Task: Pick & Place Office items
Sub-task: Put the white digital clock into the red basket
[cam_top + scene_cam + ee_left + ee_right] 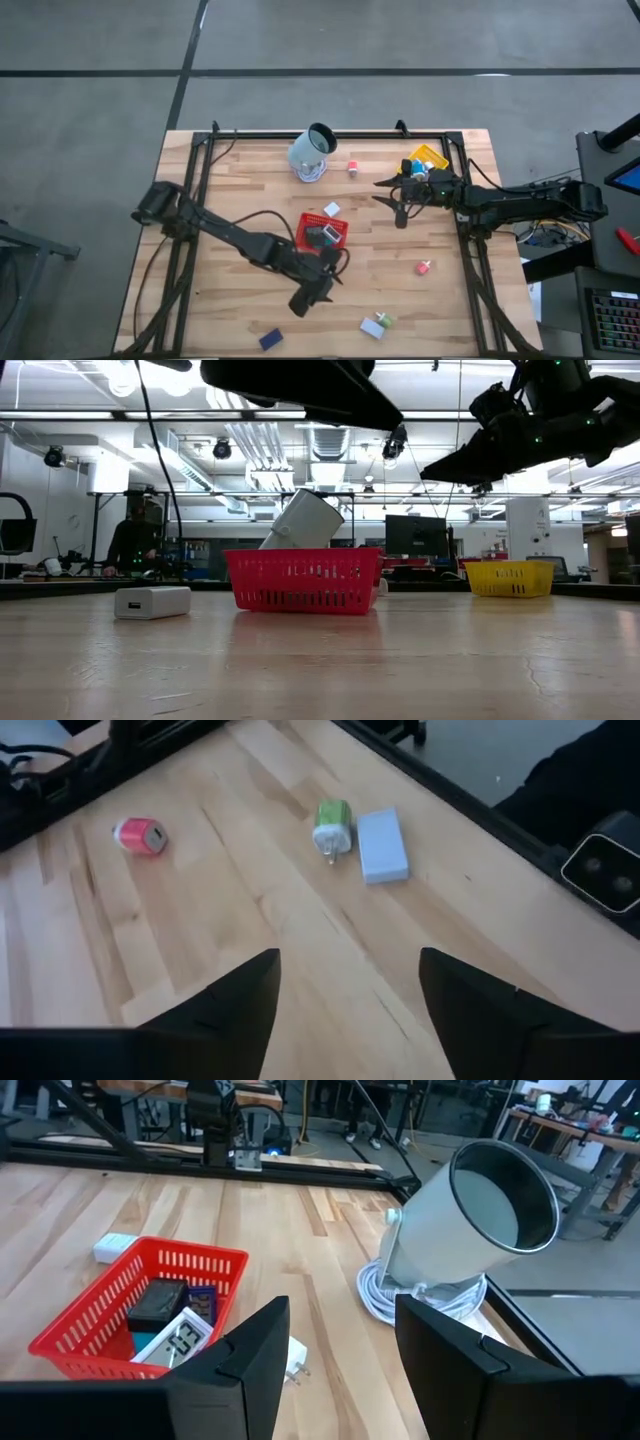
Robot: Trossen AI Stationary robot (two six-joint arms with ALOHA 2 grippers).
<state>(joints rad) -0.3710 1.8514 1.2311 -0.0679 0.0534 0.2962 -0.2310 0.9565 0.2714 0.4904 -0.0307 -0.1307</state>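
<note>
Wooden plank table [250, 190] on grey concrete floor [90, 120]

Open tabletop is left at the lower left of the high view, while the centre is blocked by the red tray [322, 232] and the tilted cup [312, 150] is at the back edge.

**Colours on the Pale Wood Table**

The table [250, 190] is light wood planking with a black frame. A red mesh tray [322, 231] holds black and white items; a yellow mesh tray [430, 158] sits apart. The cup [310, 150] is pale grey-white. Loose pieces: a pink-red block [140, 835], a green-and-white plug [332, 825], a pale blue-white rectangle [382, 845], a dark blue block [270, 339].
</note>
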